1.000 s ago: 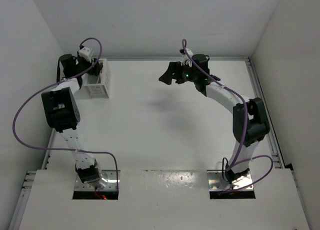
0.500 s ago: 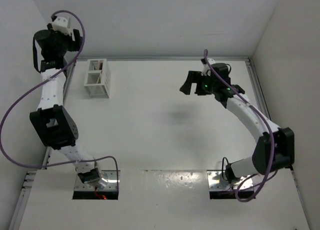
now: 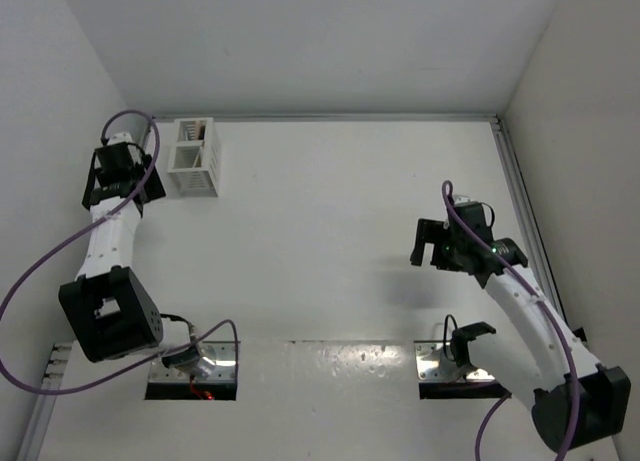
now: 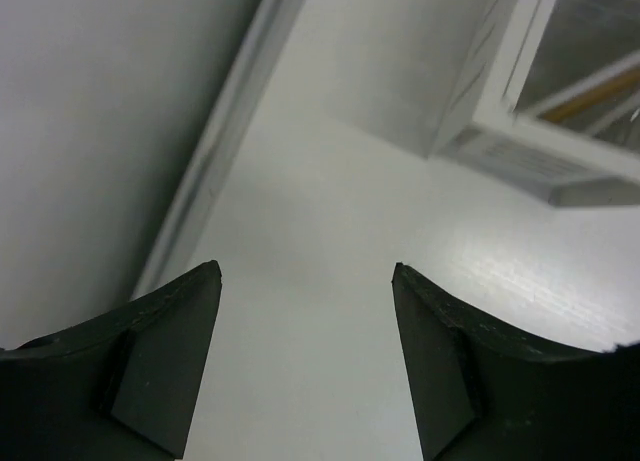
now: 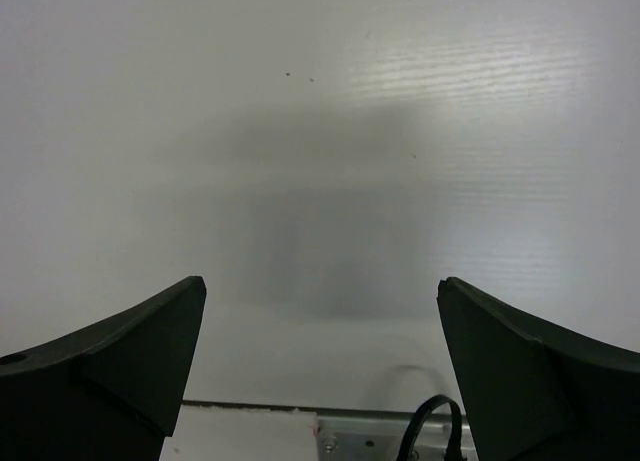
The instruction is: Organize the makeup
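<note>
The left gripper (image 4: 305, 271) is wide open, its two dark fingers (image 4: 165, 366) well apart and only bare white table (image 4: 320, 381) between them. It hangs at the far left of the table, close to the side wall (image 4: 100, 131), with a pale rail (image 4: 215, 156) running along the wall's foot just beside the left fingertip. Ahead and to the right of that gripper stands the white slatted box (image 4: 520, 156), near it but not touching.

There's the makeup (image 3: 192, 131): from above, slim sticks show in the box's far compartment, too small to tell one from another. The left wrist view catches a tan stick (image 4: 598, 93) lying slantwise inside the box; which compartment, that view doesn't say.

Across the table, the right gripper (image 5: 320, 281) is spread even wider, gripping nothing. From above it sits over the right side of the table (image 3: 430, 243), well apart from the box. Below it lies plain white surface with a soft grey shadow (image 5: 330, 221). At the lower edge of the right wrist view, a black cable loop (image 5: 432, 419) curls by a metal mounting plate (image 5: 370, 443).
</note>
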